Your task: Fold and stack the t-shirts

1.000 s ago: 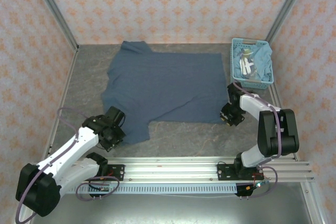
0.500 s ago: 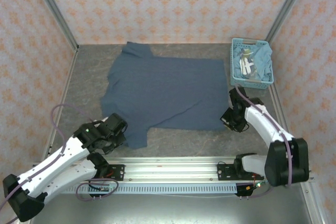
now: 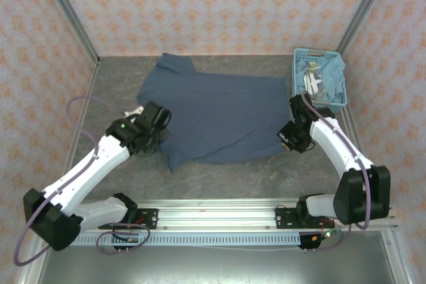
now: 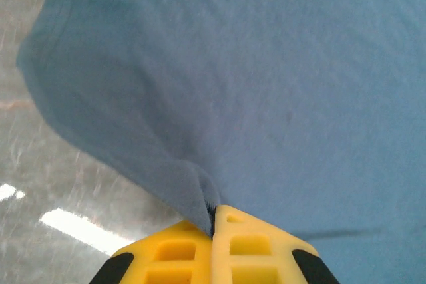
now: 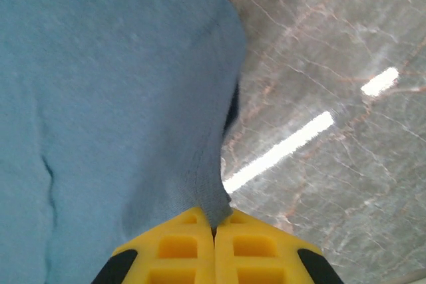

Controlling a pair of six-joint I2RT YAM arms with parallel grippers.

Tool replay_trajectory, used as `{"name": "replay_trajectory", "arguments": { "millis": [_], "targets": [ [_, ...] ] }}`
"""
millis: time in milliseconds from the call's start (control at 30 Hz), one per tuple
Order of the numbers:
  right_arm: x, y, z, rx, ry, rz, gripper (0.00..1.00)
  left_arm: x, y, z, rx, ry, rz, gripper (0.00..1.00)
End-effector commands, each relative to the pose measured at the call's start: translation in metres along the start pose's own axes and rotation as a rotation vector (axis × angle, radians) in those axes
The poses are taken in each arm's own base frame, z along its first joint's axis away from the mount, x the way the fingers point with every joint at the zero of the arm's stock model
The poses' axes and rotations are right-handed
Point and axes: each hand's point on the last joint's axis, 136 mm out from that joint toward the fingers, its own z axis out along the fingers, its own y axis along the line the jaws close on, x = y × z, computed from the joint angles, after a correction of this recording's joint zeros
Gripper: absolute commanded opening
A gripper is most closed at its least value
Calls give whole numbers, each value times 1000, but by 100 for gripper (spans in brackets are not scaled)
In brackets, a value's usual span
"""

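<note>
The slate-blue t-shirt [image 3: 219,108] lies spread across the middle of the counter [image 3: 113,98], and both arms now have hold of its near hem. The left end effector [image 3: 158,139] is pressed together on the near-left corner; in its wrist view the cloth bunches into a ridge that runs straight down into the yellow fingertips [image 4: 229,231]. Over the last second it has swung away from the counter's near edge toward the far side, drawing that corner inward, so the loose tail that hung nearest the rail is now shorter and pulled in. The right end effector [image 3: 291,141] has just closed and now pinches the near-right corner, the fabric gathered into its tips [image 5: 214,221]; it has shifted only slightly. With both near corners pinched, the shirt looks ready to be lifted and carried toward the far hem for a first fold, though how far the corners are clear of the counter is hard to judge from above. The lighter t-shirts [image 3: 329,71] wait in the basket [image 3: 297,78] at the far right.
</note>
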Motion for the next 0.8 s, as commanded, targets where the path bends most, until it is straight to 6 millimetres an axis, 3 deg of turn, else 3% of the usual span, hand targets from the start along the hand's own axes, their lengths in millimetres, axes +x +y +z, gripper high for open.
{"name": "replay_trajectory", "arguments": {
  "millis": [0, 400, 767],
  "targets": [
    [-14, 9, 0, -1, -15, 52, 0, -37, -31, -3, 52, -64, 58, 0],
    [-62, 30, 12, 18, -74, 138, 0, -98, -61, 35, 20, -91, 112, 0],
    [-81, 37, 29, 59, -76, 161, 0, -123, -78, 68, -29, -92, 197, 0]
  ]
}}
